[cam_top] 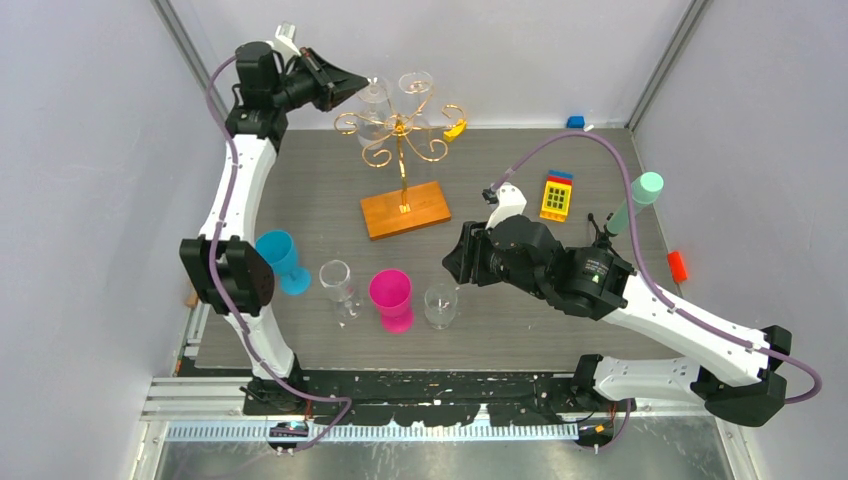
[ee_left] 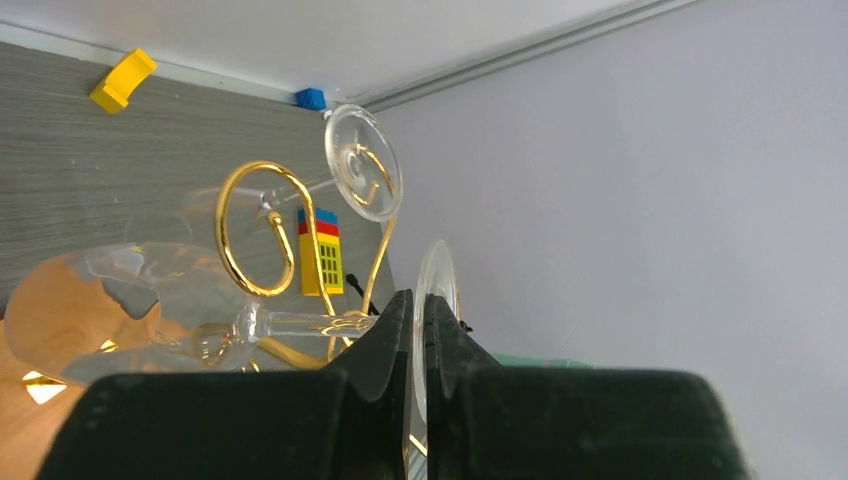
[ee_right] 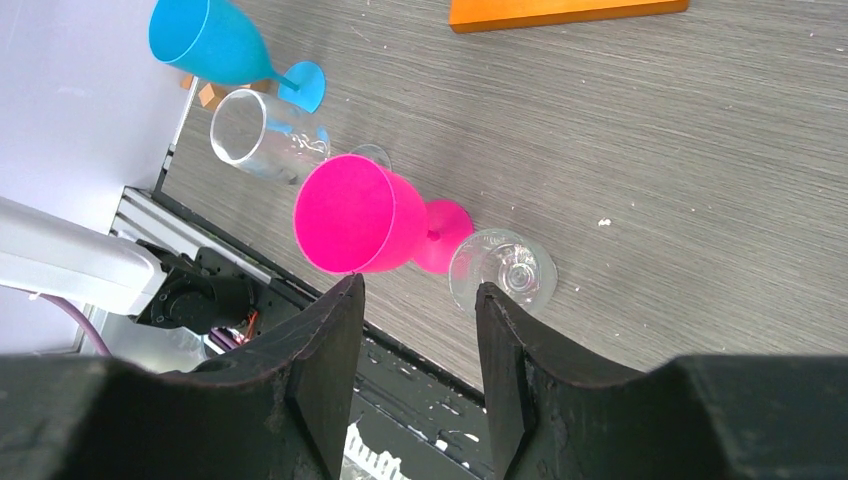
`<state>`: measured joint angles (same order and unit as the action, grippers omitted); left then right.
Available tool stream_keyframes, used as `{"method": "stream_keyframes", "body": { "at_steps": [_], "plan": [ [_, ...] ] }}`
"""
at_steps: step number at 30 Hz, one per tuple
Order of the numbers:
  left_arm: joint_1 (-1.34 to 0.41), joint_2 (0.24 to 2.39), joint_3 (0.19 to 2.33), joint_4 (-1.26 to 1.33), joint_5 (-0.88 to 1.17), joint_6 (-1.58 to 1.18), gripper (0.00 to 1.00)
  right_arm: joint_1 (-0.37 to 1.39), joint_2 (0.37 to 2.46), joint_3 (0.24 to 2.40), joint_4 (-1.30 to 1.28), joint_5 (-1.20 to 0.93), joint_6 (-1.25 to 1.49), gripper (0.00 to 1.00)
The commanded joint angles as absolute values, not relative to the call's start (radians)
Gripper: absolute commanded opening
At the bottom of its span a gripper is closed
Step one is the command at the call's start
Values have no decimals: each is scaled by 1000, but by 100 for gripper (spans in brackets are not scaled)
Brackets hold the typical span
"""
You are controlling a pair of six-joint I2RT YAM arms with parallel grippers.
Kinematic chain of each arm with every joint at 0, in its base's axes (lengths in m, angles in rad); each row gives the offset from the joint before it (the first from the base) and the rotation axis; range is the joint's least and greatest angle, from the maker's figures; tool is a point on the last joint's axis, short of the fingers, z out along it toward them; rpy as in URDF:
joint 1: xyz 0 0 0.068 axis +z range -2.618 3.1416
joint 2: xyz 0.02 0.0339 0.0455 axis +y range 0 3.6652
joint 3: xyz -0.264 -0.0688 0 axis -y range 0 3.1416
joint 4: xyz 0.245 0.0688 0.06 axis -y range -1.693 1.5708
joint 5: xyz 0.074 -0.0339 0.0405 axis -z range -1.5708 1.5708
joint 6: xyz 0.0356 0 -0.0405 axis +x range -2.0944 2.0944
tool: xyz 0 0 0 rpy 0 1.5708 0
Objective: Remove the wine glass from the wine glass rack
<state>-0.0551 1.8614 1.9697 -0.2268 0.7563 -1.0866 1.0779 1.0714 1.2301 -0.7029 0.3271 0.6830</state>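
The wine glass rack (cam_top: 400,132) is a gold wire tree on an orange-brown wooden base (cam_top: 405,208) at the back middle of the table. A clear wine glass (cam_top: 375,100) hangs upside down from one of its left arms. My left gripper (cam_top: 362,85) is up at that arm, shut on the thin round foot (ee_left: 438,285) of the glass. The stem runs left from the jaws to the bowl (ee_left: 120,310). Another clear glass (cam_top: 415,85) hangs behind on the rack. My right gripper (cam_top: 450,262) hovers over the table front, open and empty (ee_right: 420,290).
Along the front stand a blue goblet (cam_top: 280,258), a clear glass (cam_top: 338,285), a pink goblet (cam_top: 392,297) and a short clear glass (cam_top: 440,303). At the right are a yellow toy block (cam_top: 556,197), a mint cup (cam_top: 640,198) and a red piece (cam_top: 678,265).
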Motion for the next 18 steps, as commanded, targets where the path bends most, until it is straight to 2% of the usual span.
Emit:
{"method": "stream_keyframes", "body": {
  "at_steps": [1,6,14,18],
  "plan": [
    [-18,1741,1985,-233,742,-1024,0,1077,1070,1243,-655,325,680,51],
    [34,1716,1970,-250,741,-1026,0,1077,1067,1243,-655,317,686,54],
    [163,1622,1924,-300,696,-998,0,1078,1046,1236,-653,330,692,67],
    [228,1534,1892,-365,661,-952,0,1078,1029,1219,-628,330,704,69]
  ]
}}
